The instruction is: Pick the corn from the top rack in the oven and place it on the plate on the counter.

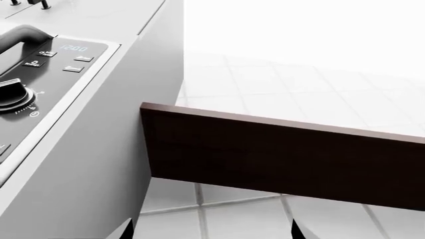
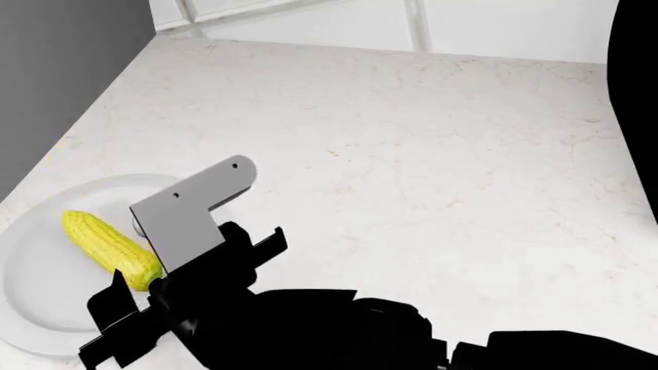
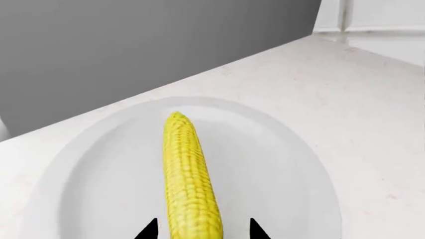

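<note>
Corn [image 3: 189, 179] is lying lengthwise across the middle of the white plate [image 3: 279, 164], its tapered tip pointing toward the grey wall behind the counter [image 2: 432, 154]. From where the head is looking, the cob [image 2: 110, 240] is sitting on the plate [image 2: 41, 293] at the near left corner of the marbled countertop, slanting from upper left to lower right.

The right gripper [image 3: 202, 230] is hovering just over the cob's near end. Its two dark fingertips [image 3: 147, 230] are standing one on each side of the corn, and they look slightly parted from it, though I cannot tell for certain whether they are touching the kernels or gripping at all. In the head view the black arm is reaching in from the lower edge, with a grey bracket [image 2: 196, 208] riding on top of the wrist and covering part of the plate.

The left gripper [image 1: 212, 231] is facing a white tiled wall [image 1: 299, 89], beside an appliance panel with a knob [image 1: 10, 92] and small buttons. Its fingertips are spread wide apart and holding nothing. A dark brown panel [image 1: 285, 154] is jutting out in front of it.
</note>
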